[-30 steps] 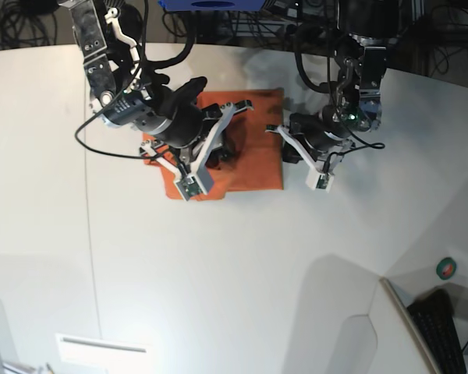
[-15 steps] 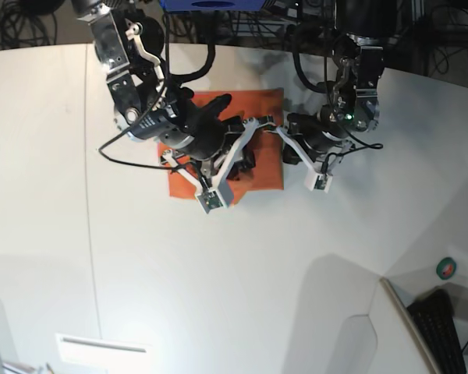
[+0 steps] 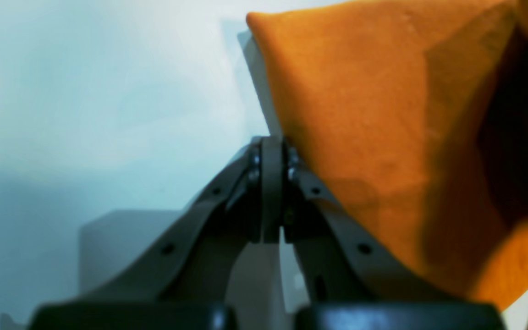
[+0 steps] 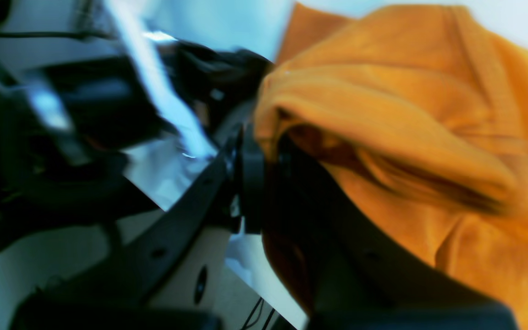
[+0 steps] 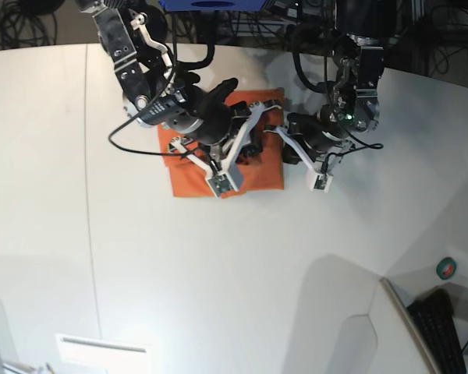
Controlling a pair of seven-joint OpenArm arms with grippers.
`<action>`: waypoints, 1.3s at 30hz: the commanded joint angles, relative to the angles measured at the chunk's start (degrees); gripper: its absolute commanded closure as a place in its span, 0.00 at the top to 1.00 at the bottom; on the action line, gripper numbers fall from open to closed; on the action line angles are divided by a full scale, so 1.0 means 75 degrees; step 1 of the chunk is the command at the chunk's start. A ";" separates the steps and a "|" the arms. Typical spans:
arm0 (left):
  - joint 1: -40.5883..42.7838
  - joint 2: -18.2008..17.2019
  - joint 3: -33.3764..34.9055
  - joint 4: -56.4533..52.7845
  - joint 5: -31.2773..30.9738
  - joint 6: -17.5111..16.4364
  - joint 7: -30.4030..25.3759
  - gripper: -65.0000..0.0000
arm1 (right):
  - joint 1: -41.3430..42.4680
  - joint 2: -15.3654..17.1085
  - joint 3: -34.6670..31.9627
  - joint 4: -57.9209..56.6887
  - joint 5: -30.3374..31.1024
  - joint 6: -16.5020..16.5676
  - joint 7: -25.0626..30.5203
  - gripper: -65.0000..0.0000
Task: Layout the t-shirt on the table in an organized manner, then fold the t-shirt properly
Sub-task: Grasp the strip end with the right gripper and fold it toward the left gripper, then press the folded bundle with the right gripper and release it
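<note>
Bright orange soft cloth t-shirt (image 5: 257,167) lies part-folded as a rectangle at the far centre of the large white bench (image 5: 218,273). Right claw (image 4: 257,176) pinches a raised fold, apparently to carry it across. Left claw (image 3: 271,156) is pressed together, empty, beside the shirt's edge.

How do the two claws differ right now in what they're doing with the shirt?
The right claw is shut on a bunched fold of the t-shirt, lifted over it; the left claw is shut with no cloth in it, beside the shirt's edge over the table. Both are closed.
</note>
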 commanded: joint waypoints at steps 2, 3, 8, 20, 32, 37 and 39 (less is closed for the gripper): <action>-0.0012 -0.0019 0.0002 0.0040 0.0120 0.0060 0.0230 0.00 | 0.0172 -0.0034 -0.0113 0.0122 0.0115 0.0043 0.0146 0.00; -0.0012 -0.0019 0.0002 0.0040 0.0120 0.0060 0.0230 0.00 | 0.0207 -0.0045 -0.0102 0.0098 0.0115 0.0043 0.0146 0.00; 0.0011 -0.0078 -0.0033 0.0040 0.0120 0.0060 0.0230 0.00 | 0.0407 -0.0057 -0.0090 -0.0254 0.0115 0.0043 0.0158 0.00; 0.1453 -0.0312 -0.1205 0.1927 0.0108 0.0024 0.0276 0.00 | 0.0535 -0.0057 -0.0090 -0.0640 0.0115 0.0043 0.0427 0.00; 0.2719 -0.0664 -0.3608 0.2045 -0.0701 -0.0679 0.0253 0.00 | 0.0723 0.0001 -0.0137 -0.0851 0.0103 -0.0403 0.0732 0.00; 0.2754 -0.0664 -0.4652 0.2009 -0.1650 -0.1663 0.0534 0.00 | 0.0735 0.0001 -0.0137 -0.0851 0.0103 -0.0426 0.0732 0.00; 0.2719 -0.0664 -0.4816 0.2045 -0.1662 -0.1769 0.0698 0.00 | 0.0700 0.0001 -0.0137 -0.0863 0.0103 -0.0426 0.0732 0.00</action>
